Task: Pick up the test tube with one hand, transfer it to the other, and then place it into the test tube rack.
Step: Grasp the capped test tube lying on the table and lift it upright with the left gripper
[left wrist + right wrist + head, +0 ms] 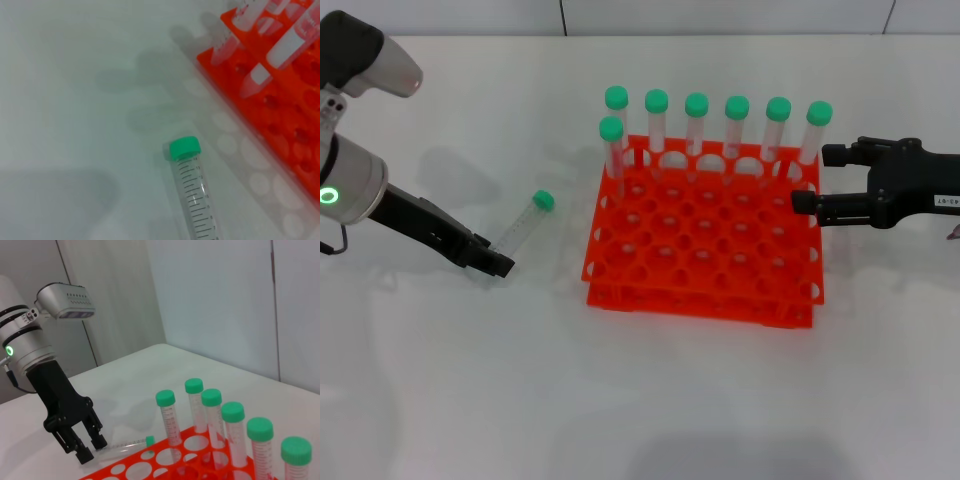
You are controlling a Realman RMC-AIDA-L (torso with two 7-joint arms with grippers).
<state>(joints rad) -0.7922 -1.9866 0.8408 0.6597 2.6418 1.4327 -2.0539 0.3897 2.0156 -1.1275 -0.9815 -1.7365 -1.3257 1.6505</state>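
Observation:
The test tube lies flat on the white table left of the rack, its green cap pointing away from me. My left gripper, on the green-lit wrist, is low at the tube's bottom end. In the right wrist view the left gripper is open, its fingers either side of that end of the test tube. The left wrist view shows the test tube close up. The orange-red test tube rack stands mid-table. My right gripper hovers open at the rack's right edge, holding nothing.
Several green-capped tubes stand upright along the rack's back row, and one more stands just in front at the left. The same tubes fill the right wrist view. White table surrounds the rack.

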